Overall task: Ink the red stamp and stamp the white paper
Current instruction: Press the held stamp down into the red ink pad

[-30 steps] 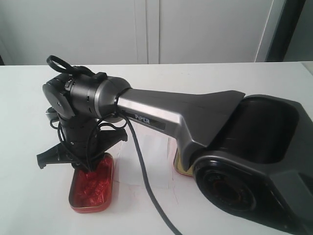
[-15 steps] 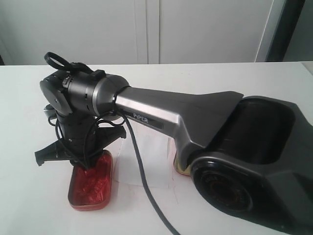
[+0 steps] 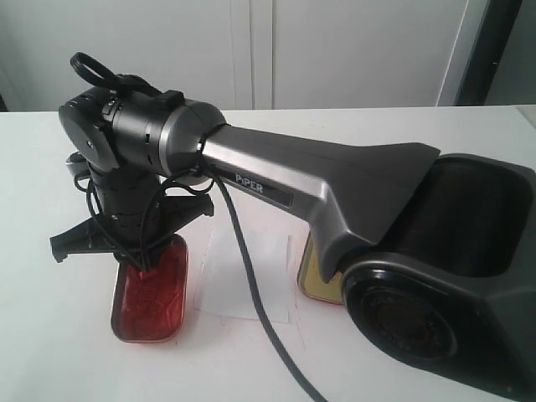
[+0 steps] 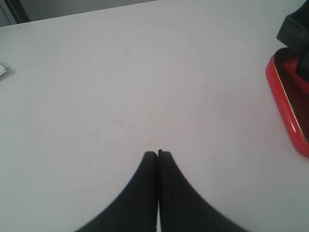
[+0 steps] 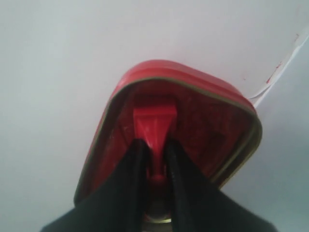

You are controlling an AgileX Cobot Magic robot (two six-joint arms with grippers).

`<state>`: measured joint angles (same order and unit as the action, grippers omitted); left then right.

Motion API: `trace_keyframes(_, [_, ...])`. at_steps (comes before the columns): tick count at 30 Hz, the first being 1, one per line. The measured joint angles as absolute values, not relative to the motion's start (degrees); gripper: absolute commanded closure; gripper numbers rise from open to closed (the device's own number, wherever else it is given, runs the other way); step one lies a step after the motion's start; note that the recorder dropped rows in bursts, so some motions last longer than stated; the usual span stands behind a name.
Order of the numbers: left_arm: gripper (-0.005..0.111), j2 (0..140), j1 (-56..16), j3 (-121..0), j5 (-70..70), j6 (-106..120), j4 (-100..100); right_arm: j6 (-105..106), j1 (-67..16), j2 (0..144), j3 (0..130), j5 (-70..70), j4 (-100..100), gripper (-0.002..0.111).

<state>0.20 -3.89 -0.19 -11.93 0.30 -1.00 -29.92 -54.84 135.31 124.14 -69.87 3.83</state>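
Note:
The red stamp [image 5: 154, 121] is pinched by its narrow handle between my right gripper's [image 5: 155, 142] fingers, its square base down inside the red ink tin [image 5: 217, 121]. In the exterior view the right arm reaches across to the left, and its gripper [image 3: 144, 266] points down into that tin [image 3: 151, 293]; the stamp is hidden there. The white paper [image 3: 247, 272] lies flat just right of the tin, partly under the arm and its cable. My left gripper [image 4: 157, 153] is shut on nothing over bare tabletop, with the tin's side [image 4: 289, 106] off to one side.
A gold-coloured tin lid [image 3: 318, 276] lies right of the paper, half hidden by the right arm's base. A black cable [image 3: 251, 285] hangs across the paper. The paper's edge [image 5: 285, 63] shows beyond the tin. The left gripper is out of the exterior view.
The right arm's wrist has moved left and slightly up, still holding the stamp in the tin. The tin now sits a little further left and back in the view.

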Motion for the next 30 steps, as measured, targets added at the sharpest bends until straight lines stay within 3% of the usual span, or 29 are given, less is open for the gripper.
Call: trace_keyframes(30, [0.107,0.2,-3.89,-0.19,-11.93,0.3,-1.0,-28.97,-54.84,133.59,124.14,-70.03,4.11,0.108])
